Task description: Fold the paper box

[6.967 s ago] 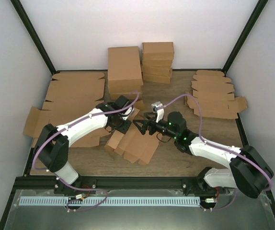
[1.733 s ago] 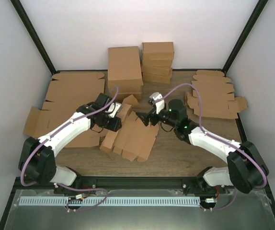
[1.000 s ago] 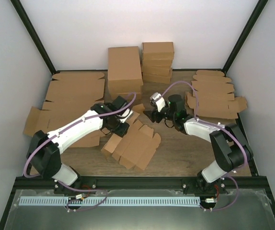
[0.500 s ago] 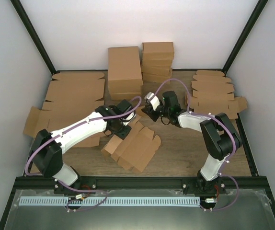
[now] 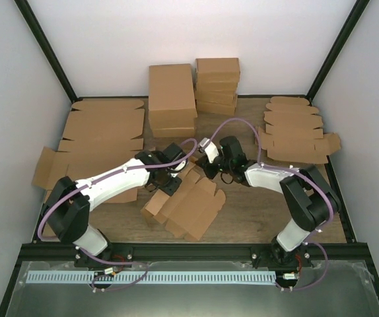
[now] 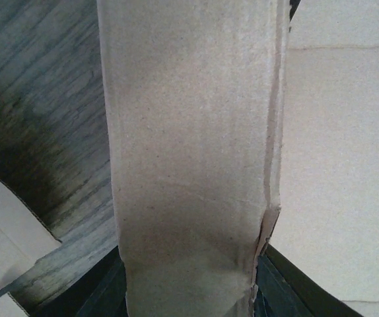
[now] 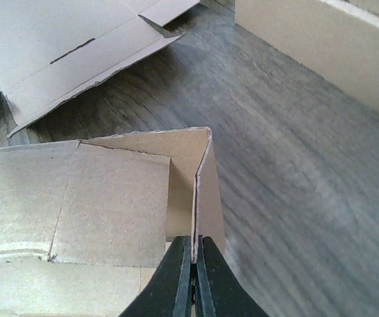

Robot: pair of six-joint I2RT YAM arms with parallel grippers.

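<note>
The paper box (image 5: 188, 203) is a half-formed brown carton lying mid-table with walls and flaps raised. My left gripper (image 5: 168, 179) sits at its back left end, shut on a folded cardboard wall (image 6: 189, 152) that fills the gap between its dark fingers (image 6: 103, 290). My right gripper (image 5: 202, 170) is at the box's back right corner. Its jaws are pressed together on the thin edge of an upright corner flap (image 7: 203, 178), with the right gripper (image 7: 194, 254) just below that flap and the box's flat panel (image 7: 90, 198) to its left.
Large flat cardboard blanks (image 5: 103, 129) cover the left side. A pile of smaller flat blanks (image 5: 295, 132) lies at the back right. Folded boxes (image 5: 172, 96) and a stack of them (image 5: 217, 86) stand at the back. In the right wrist view a blank (image 7: 64, 53) lies ahead.
My right gripper has swung left to the box's corner flap and shut on it. The left arm shifted slightly toward the front, keeping its hold, and the box turned a little.
</note>
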